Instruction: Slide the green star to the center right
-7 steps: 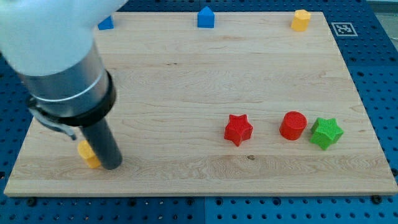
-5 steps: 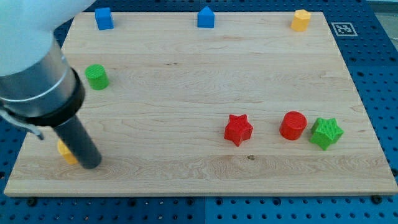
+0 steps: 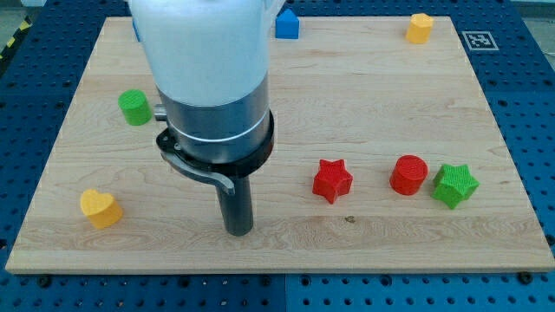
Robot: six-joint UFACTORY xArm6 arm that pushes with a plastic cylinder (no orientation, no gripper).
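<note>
- Tabletop (image 3: 286,95): a wooden board carrying small coloured blocks
- My tip (image 3: 239,230) stands at the view's lower centre, to the view's left of the red star (image 3: 332,180) and well apart from the green star (image 3: 455,185)
- Jaws: none fitted; the arm ends in a plain rod, so no open or closed condition applies
- Green star: lies near the view's right edge, slightly below mid-height, just beside the red cylinder (image 3: 408,174), which sits on its left
- Other blocks noted: green cylinder (image 3: 134,107) and yellow heart (image 3: 101,209) at the view's left; blue block (image 3: 287,24) and yellow block (image 3: 420,28) along the view's top
- Step in hand, by judgement: the approach; no contact with the green star is made
- Next move calls for carrying the tip below the red star and red cylinder, clear of both, to the star's underside, then a short push toward the view's top
- Risk: clipping the red cylinder on the way past
</note>
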